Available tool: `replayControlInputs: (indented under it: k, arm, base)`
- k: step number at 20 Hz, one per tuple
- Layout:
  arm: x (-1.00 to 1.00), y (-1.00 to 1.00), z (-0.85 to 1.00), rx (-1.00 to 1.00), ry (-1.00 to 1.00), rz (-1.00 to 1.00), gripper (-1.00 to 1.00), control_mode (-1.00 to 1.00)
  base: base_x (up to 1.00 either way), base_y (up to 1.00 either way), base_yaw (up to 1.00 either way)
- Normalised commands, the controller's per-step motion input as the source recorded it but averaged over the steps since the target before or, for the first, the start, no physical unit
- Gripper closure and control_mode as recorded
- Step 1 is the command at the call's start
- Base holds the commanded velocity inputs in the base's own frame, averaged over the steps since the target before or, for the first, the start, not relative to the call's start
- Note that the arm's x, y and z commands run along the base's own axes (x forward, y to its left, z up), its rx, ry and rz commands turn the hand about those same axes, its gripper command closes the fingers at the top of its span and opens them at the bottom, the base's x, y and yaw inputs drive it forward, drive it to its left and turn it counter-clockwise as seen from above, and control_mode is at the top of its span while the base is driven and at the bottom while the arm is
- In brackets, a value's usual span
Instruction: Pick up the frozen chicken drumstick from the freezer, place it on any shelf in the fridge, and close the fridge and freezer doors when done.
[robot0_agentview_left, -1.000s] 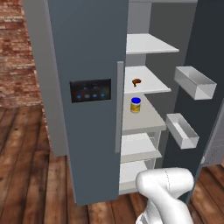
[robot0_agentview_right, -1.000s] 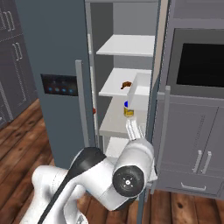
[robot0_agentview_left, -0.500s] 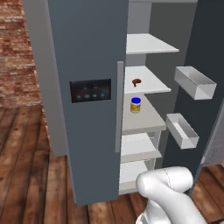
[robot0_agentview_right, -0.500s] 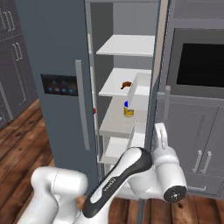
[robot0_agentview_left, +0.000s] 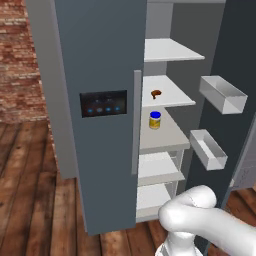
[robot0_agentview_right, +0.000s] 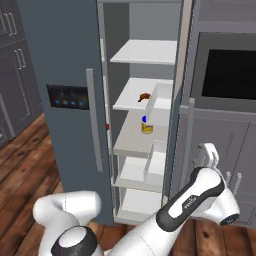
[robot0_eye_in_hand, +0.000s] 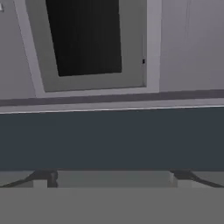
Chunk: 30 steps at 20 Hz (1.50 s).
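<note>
drumstick (robot0_agentview_left: 156, 93) on shelf (robot0_agentview_left: 175, 97), hand (robot0_agentview_right: 209, 152) well apart

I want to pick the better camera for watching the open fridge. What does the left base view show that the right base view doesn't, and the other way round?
Left base view alone: a brick wall.

Right base view alone: a built-in oven with a black window, grey cabinets, and the arm's wrist.

Both: the drumstick on its shelf, the yellow jar a shelf lower, and the door's black panel.
</note>
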Motion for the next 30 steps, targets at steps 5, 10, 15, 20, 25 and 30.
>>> replayControlInputs:
  k: [5, 10, 15, 20, 25, 30]
  arm:
    - [0.79, -0.61, -0.38, 0.15, -0.02, 0.26, -1.0, -1.0]
    - [0.82, -0.07, -0.33, 0.03, 0.01, 0.26, -1.0, -1.0]
    - [0.42, 0.79, -0.05, -0.1, 0.06, 0.12, -1.0, -1.0]
    - [0.08, 1.0, 0.0, -0.22, 0.01, 0.02, -1.0, -1.0]
    - [0.19, 1.0, 0.0, -0.19, 0.04, 0.04, -1.0, -1.0]
    - [0.24, 1.0, 0.0, -0.12, 0.04, 0.04, -1.0, -1.0]
  base:
    - [0.0, 0.0, 0.0]
    - [0.0, 0.0, 0.0]
    - [0.0, 0.0, 0.0]
    - [0.0, 0.0, 0.0]
    - [0.0, 0.0, 0.0]
    - [0.0, 0.0, 0.0]
